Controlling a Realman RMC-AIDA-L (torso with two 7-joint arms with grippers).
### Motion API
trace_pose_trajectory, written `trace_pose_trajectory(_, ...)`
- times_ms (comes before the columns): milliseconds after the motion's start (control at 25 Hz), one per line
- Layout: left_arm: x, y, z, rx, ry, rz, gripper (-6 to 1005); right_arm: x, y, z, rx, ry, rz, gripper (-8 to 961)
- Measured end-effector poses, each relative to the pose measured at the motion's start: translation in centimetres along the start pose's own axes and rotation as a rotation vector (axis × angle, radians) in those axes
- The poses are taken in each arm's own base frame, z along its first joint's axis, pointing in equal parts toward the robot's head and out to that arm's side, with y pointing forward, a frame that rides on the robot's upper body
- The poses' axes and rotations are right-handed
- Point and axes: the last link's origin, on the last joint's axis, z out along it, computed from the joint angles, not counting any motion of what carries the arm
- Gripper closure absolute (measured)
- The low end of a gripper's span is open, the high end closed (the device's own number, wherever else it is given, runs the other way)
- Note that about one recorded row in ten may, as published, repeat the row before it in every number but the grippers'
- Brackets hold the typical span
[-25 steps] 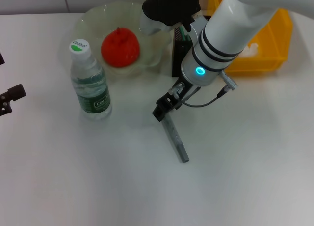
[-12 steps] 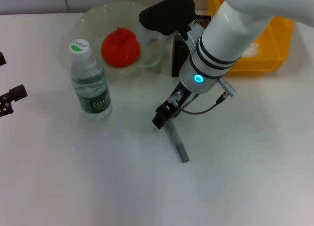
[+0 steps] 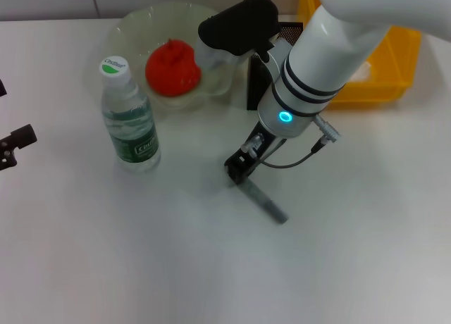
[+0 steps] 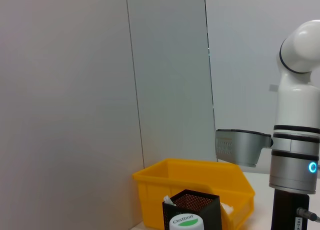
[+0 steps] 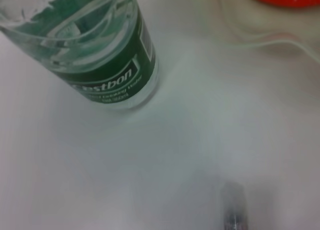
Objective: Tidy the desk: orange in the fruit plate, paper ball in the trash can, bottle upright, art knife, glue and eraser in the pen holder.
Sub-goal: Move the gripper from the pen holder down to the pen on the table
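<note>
Our right pincer point(image 3: 239, 167) now clamps the art knife point(image 3: 264, 199), which has swung toward four o'clock, ready for lifting.

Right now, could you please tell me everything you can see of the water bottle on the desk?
The water bottle stands upright on the white desk, just in front of the fruit plate on the robot's left side. It is clear plastic with water inside, a white cap bearing a green mark, and a dark green label with white lettering around its lower body. Nothing grips or touches it; the right gripper works at the grey art knife farther right.
</note>
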Motion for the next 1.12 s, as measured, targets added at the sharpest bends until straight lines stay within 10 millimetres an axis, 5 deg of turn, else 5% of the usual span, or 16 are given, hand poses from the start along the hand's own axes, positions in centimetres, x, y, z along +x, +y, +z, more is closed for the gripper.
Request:
trace_pose_trajectory(320,-0.01,0.06,0.03,-0.001,0.002,0.009,202,0.22,0.12,-0.04,0.001,0.023,-0.008,838)
trace_pose_trajectory(800,-0.02,0.04,0.03,0.000,0.001,0.011,202,0.16,0.28,-0.17,0.000,0.028,-0.015,841)
trace_pose_trajectory(1120,-0.07,-0.01,0.04,0.004,-0.001,0.011,202,0.29,0.49,-0.09,0.007,0.038,-0.037,641)
